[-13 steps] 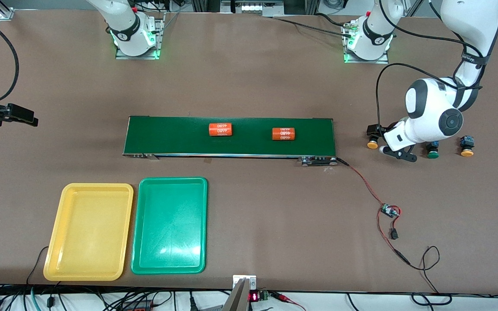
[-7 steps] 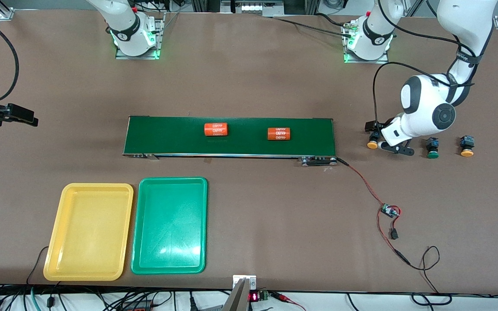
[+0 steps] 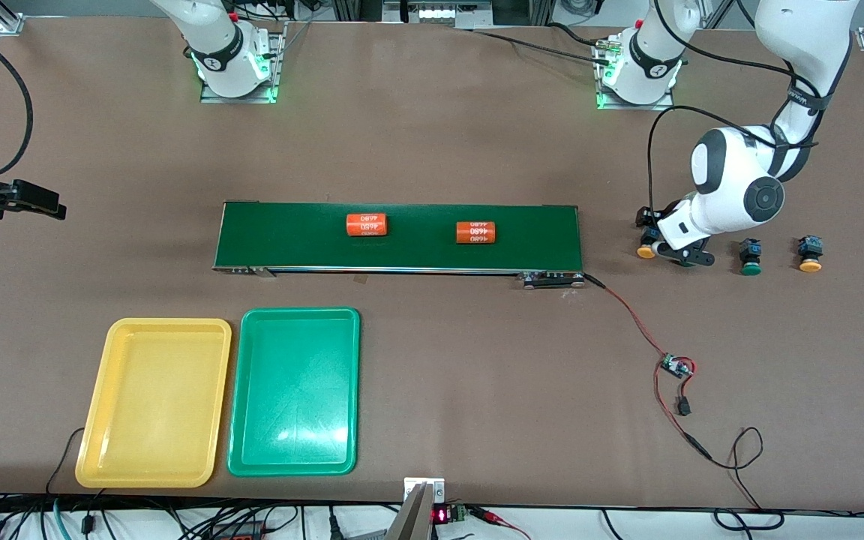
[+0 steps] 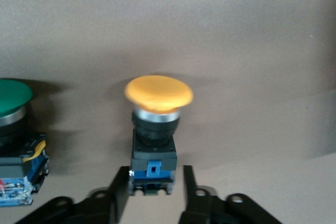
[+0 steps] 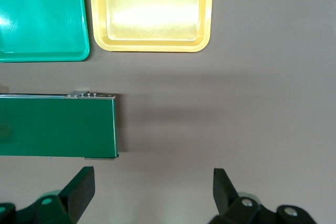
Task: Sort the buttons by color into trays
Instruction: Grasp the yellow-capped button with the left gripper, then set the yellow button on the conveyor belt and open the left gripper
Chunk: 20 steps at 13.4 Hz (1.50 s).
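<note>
An orange-capped button [image 3: 646,251] [image 4: 157,95] lies on the table just off the conveyor's end, toward the left arm's end. My left gripper [image 3: 663,241] [image 4: 156,174] is low over it, open, its jaws narrow around the black-and-blue body. One finger [image 4: 119,187] touches the body and a sliver of table shows at the other. A green-capped button [image 3: 751,262] [image 4: 10,95] and a second orange-capped one [image 3: 809,259] lie beside it. The yellow tray [image 3: 154,405] [image 5: 152,9] and green tray [image 3: 293,390] [image 5: 42,14] lie empty, nearer the front camera. My right gripper [image 3: 53,206] [image 5: 152,182] waits open and empty above the table's right-arm end.
A long dark-green conveyor belt [image 3: 402,251] [image 5: 52,124] crosses the middle, carrying two orange cylinders [image 3: 367,225] [image 3: 476,232] marked 4680. Red and black wires run from its end to a small circuit board [image 3: 676,367] nearer the front camera.
My left gripper has shifted from over the row of buttons to the orange one beside the conveyor, and its jaws have narrowed around it. Both cylinders have drifted toward the right arm's end.
</note>
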Tool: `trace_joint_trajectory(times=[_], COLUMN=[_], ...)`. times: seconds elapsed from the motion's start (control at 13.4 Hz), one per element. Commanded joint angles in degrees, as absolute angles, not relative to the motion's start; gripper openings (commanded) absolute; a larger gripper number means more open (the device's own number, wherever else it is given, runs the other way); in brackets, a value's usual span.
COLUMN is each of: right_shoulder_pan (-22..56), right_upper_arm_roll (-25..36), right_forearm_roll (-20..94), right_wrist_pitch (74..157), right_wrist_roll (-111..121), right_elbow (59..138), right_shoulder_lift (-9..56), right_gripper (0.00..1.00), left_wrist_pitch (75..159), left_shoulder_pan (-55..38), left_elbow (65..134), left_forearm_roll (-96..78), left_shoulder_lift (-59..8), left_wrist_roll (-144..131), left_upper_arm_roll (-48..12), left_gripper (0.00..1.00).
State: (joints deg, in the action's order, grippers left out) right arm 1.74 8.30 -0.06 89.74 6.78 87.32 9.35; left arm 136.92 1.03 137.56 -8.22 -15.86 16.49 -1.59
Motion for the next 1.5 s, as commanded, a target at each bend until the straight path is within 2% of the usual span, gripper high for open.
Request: trace_joint_trajectory(times=[0.0,0.3,0.67,0.9,1.12,1.42], right_shoulder_pan=[1.3,1.3,1.3,1.3,1.3,1.2], right_upper_arm_roll=[8.3,8.3,8.3,8.3,8.3,8.3], right_forearm_roll=[0.9,1.0,1.0,1.0,0.9,0.9], right_wrist_pitch=[89.1,89.1,89.1,89.1,89.0,89.0], right_wrist_roll=[7.9,7.9,7.9,7.9,7.9,8.0], right_elbow=[86.8,86.8,86.8,86.8,86.9,86.8], right_shoulder_lift=[9.5,9.5,9.5,9.5,9.5,9.5], right_gripper=[1.00,1.00,1.00,1.00,1.00,1.00], left_wrist_pitch=[136.8,136.7,134.1,128.3,128.0,127.8], left_shoulder_pan=[0.8,-1.8,-9.4,-15.2,-19.4,-20.2], left_elbow=[138.2,137.8,136.0,132.4,130.6,125.0], left_forearm_roll=[-8.8,-8.8,-8.8,-9.0,-9.5,-9.4], left_shoulder_lift=[-13.2,-8.0,-3.7,-3.7,-4.9,-11.3], left_wrist_roll=[17.0,16.0,12.4,1.5,-7.8,-16.0], left_upper_arm_roll=[-1.7,-2.3,-2.3,-2.3,-3.0,-6.5], left_gripper=[0.06,0.00,0.00,0.00,0.00,0.00])
